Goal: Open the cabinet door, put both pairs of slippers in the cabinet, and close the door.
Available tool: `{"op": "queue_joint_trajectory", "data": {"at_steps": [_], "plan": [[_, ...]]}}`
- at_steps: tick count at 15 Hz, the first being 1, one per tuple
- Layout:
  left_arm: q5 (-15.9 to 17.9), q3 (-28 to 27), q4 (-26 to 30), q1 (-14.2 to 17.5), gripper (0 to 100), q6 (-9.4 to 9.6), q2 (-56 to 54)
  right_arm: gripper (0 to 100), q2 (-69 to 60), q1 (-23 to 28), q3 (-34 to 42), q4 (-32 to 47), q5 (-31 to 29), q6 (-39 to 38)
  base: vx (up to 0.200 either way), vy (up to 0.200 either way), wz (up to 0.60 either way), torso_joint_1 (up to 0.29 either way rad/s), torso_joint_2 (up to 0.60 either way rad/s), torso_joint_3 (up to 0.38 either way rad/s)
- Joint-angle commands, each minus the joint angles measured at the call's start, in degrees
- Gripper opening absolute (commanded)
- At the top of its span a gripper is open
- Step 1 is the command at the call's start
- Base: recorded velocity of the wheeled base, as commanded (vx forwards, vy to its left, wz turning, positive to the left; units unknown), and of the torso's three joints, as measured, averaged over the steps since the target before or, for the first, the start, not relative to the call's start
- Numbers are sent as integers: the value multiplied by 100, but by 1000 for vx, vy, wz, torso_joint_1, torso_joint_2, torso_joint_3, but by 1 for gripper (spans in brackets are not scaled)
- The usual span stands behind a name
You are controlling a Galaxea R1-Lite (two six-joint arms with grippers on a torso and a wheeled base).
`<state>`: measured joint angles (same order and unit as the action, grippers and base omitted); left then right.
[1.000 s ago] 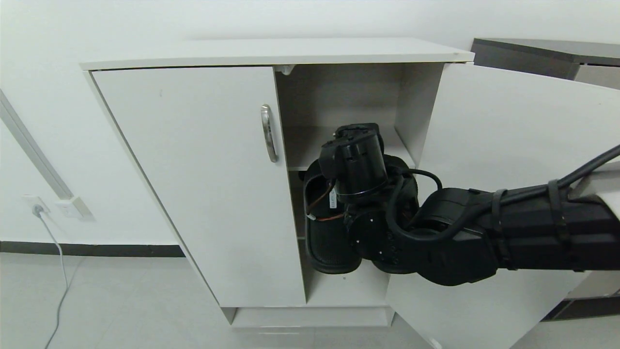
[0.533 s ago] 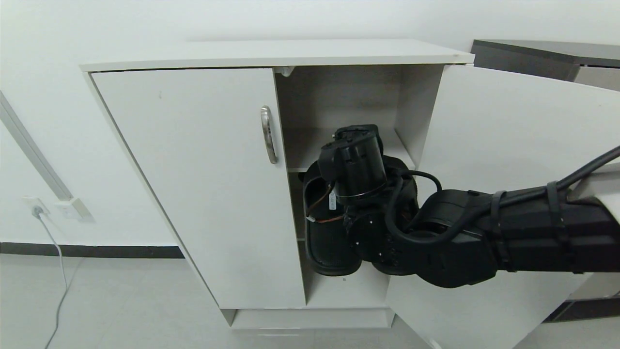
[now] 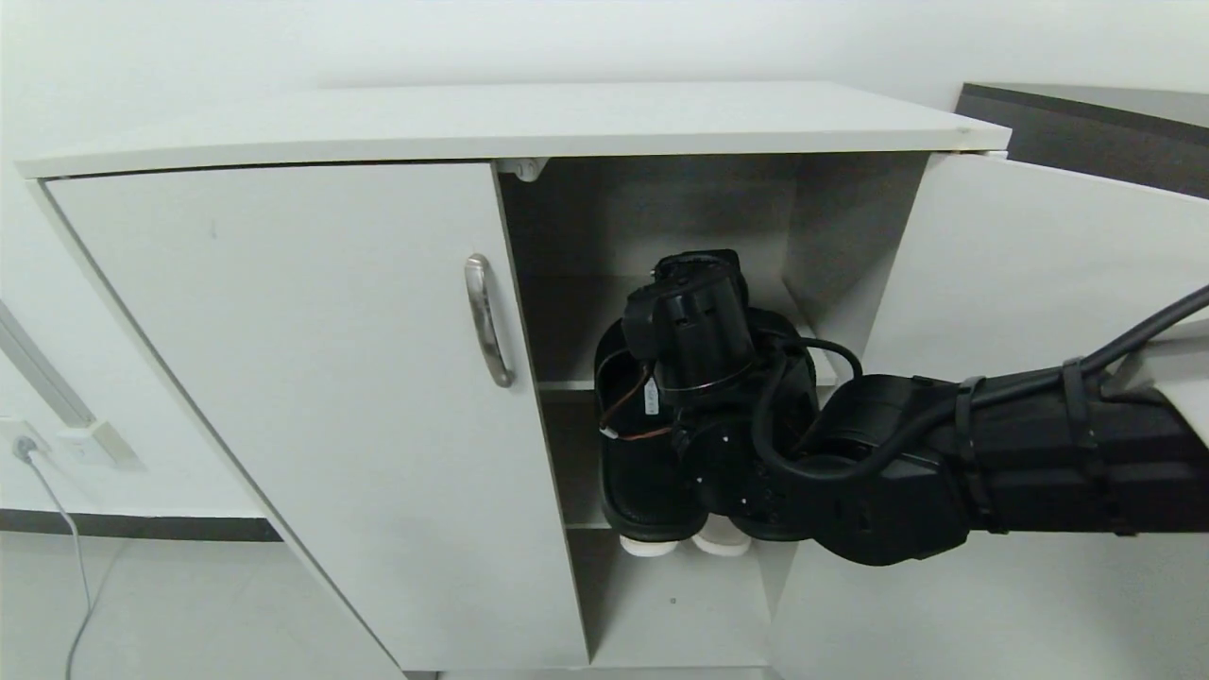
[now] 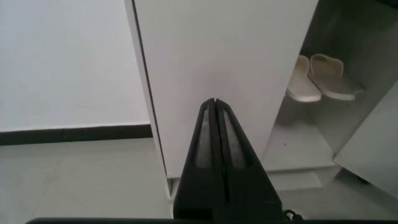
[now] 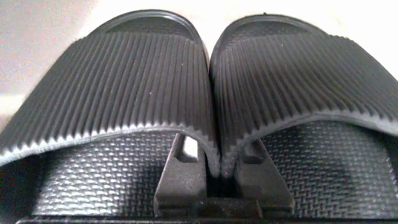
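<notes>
White flat-panel cabinet (image 3: 510, 118) w/ two doors. The left door (image 3: 283, 378) is shut, w/ a curved silver metal handle (image 3: 486, 321) near its inner edge. The right door (image 3: 1001, 283) is swung wide open, so the right half of the interior & its shelves show.

The black right arm (image 3: 945, 472) goes in through the opening. The right gripper (image 5: 217, 180) is clamped on the pair of black rubber slippers (image 3: 647, 463) — in the right wrist view its dark fingers (image 5: 177, 183) pinch the inner edges of both ribbed straps together, slippers side by side & touching. In the head view the black rubber slippers hang in the opening at approx. mid-shelf height, tilted, lower ends toward the camera. Can't tell whether the soles touch a shelf.

A pair of white slippers (image 4: 323, 78) lies inside the cabinet on a lower shelf, side by side. In the head view their ends peek out just beneath the black rubber slippers.

The left gripper (image 4: 214, 106) is outside the cabinet, low, in front of the shut left door — fingers pressed together w/ nothing btw. them.

Grey tiled floor (image 4: 74, 180), white wall w/ a dark skirting strip (image 4: 74, 132). A white wall socket w/ grey cable (image 3: 19, 444) sits left of the cabinet.
</notes>
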<state>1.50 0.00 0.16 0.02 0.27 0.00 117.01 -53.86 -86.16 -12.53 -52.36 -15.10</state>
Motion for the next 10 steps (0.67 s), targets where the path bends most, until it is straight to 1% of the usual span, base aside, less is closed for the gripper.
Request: {"op": "queue_joint_trajectory", "data": {"at_steps": [1,4,6,8,10], "plan": [[-1,0,2,6,0,0,0,0,-29,-11,12,5,-2,-1,0,0,0,0,0,0],[-1,0,2,6,0,0,0,0,-20,-2,-15,32,6,51,0,0,0,0,0,0],[-1,0,2,6,0,0,9,0,50,130,-138,40,138,157,0,0,0,0,0,0],[-1,0,2,-2,0,0,9,0,217,323,-428,93,481,271,0,0,0,0,0,0],[-1,0,2,6,0,-9,0,0,411,455,-823,313,586,298,0,0,0,0,0,0]]}}
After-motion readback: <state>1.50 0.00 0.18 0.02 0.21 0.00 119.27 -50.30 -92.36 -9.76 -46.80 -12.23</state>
